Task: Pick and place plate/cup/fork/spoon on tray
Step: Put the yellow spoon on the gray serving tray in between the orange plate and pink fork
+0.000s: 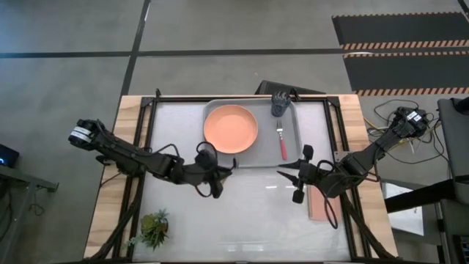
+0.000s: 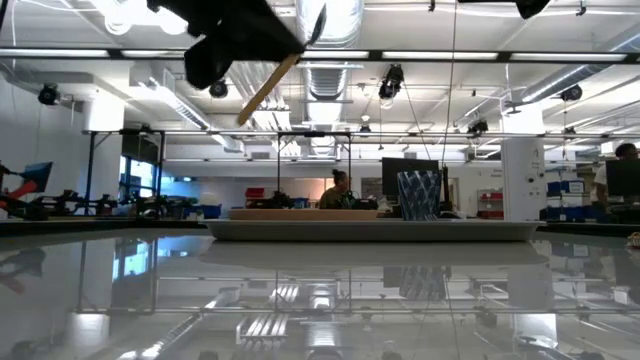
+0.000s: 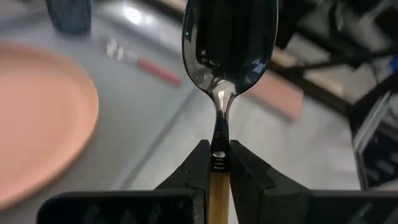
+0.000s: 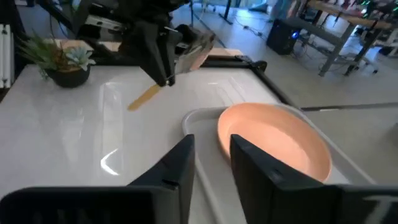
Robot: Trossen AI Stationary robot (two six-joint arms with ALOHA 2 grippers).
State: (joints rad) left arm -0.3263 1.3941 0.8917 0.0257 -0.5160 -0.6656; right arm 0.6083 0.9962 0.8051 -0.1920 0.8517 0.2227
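The grey tray (image 1: 297, 150) lies at the table's far middle. On it are the salmon-orange plate (image 1: 231, 128), the dark blue-grey cup (image 1: 280, 105) at its far rim, and the red-handled fork (image 1: 281, 141). My left gripper (image 1: 211, 171) hangs just near of the tray's near left corner, shut on the wooden-handled spoon (image 3: 229, 46). It also shows in the low view (image 2: 240, 35). My right gripper (image 1: 292, 180) is open and empty over the table, near of the tray's near right corner. My left gripper pinches the spoon between its two fingers at the top of the tan wooden handle (image 3: 218, 163), just below the metal neck. The bowl (image 3: 230, 43) sticks out past the fingertips. The spoon is lifted clear and tilted, its handle end (image 4: 142, 99) slanting down toward the table.
A small potted plant (image 1: 154, 227) stands near the table's near left corner. A flat pink-brown pad (image 1: 319, 207) lies at the right, under my right arm. Bare white table lies between the grippers and the near edge. A person sits in the room beyond (image 2: 340, 190).
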